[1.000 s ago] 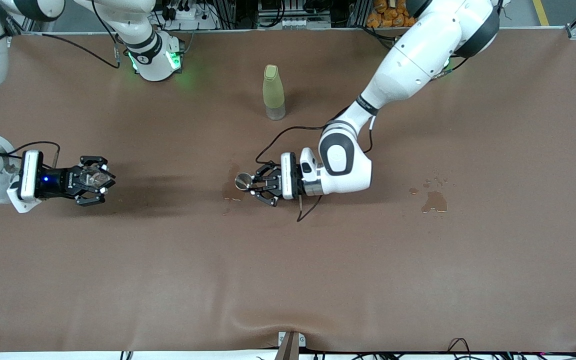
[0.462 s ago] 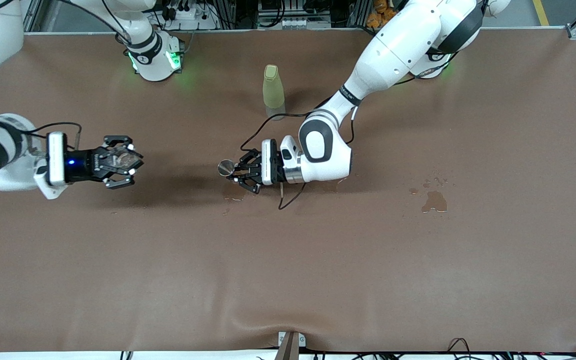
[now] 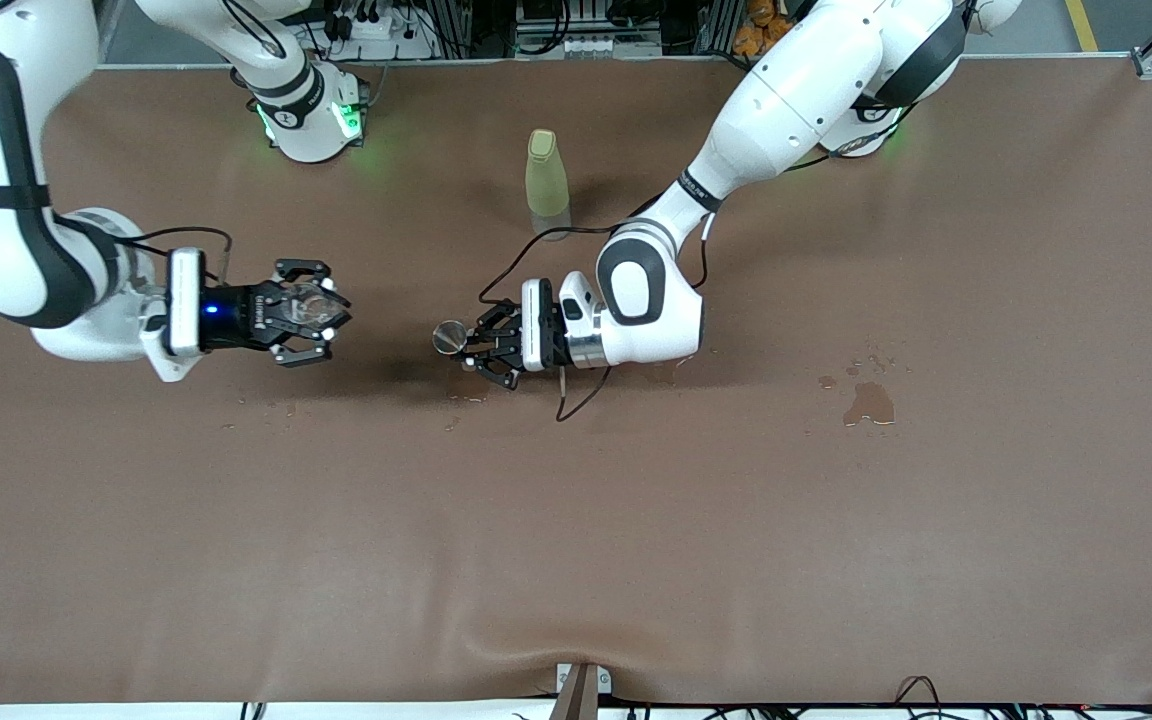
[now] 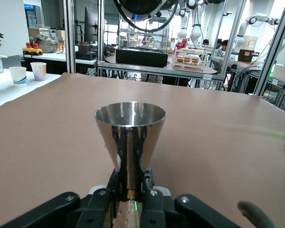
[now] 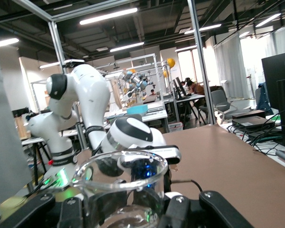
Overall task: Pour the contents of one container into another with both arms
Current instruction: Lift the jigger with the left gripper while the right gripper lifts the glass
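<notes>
- The left gripper (image 3: 476, 343) has its fingers clamped on a steel jigger (image 3: 452, 337), held upright well above the brown table (image 3: 636, 520), nearer the front camera than the green bottle (image 3: 546, 185).
- The right gripper (image 3: 311, 312) grips a clear glass beaker (image 3: 304, 306), up in the air toward the right arm's end of the table from the bottle.
- A spill (image 3: 868, 402) lies toward the left arm's end.

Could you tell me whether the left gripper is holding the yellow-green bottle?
No, the left gripper holds a metal jigger; the bottle stands alone.
</notes>
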Action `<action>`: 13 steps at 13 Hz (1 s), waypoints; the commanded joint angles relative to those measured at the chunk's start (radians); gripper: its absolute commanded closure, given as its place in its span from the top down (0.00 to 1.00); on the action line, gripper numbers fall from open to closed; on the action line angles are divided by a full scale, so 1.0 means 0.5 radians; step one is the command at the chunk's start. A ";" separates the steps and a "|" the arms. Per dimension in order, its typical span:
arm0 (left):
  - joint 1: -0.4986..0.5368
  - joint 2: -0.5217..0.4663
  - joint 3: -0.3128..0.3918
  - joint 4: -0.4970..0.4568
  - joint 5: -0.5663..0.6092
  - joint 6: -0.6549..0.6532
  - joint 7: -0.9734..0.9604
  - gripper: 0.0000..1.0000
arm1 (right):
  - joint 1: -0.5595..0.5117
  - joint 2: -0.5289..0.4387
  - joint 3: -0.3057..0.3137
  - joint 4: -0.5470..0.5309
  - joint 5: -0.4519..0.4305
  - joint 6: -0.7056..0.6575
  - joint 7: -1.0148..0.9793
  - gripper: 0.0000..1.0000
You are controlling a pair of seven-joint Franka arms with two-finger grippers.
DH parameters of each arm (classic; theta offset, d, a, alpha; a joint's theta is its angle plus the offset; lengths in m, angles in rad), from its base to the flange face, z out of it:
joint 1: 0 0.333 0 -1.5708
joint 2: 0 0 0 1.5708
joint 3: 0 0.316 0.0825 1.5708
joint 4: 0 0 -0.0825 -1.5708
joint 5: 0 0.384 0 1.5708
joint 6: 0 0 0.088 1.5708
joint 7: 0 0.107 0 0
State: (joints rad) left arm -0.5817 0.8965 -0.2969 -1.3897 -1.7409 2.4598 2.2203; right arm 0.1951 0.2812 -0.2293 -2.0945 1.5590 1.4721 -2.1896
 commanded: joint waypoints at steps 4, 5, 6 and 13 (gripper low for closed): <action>-0.036 -0.014 0.026 0.021 -0.059 0.044 0.008 0.00 | 0.327 -0.069 -0.011 -0.189 0.410 0.289 -0.167 0.00; -0.036 -0.014 0.026 0.021 -0.059 0.044 0.008 0.00 | 0.364 -0.059 -0.011 -0.210 0.468 0.323 -0.201 0.00; -0.036 -0.014 0.026 0.021 -0.059 0.044 0.008 0.00 | 0.410 -0.053 -0.005 -0.223 0.526 0.354 -0.253 0.00; -0.036 -0.014 0.026 0.021 -0.059 0.054 0.008 0.00 | 0.628 0.008 -0.002 -0.272 0.747 0.461 -0.388 0.00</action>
State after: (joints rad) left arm -0.5823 0.8965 -0.2968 -1.3886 -1.7409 2.4688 2.2203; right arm 0.4741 0.2878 -0.2246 -2.2060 1.8784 1.6927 -2.3491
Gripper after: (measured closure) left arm 0.789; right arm 0.846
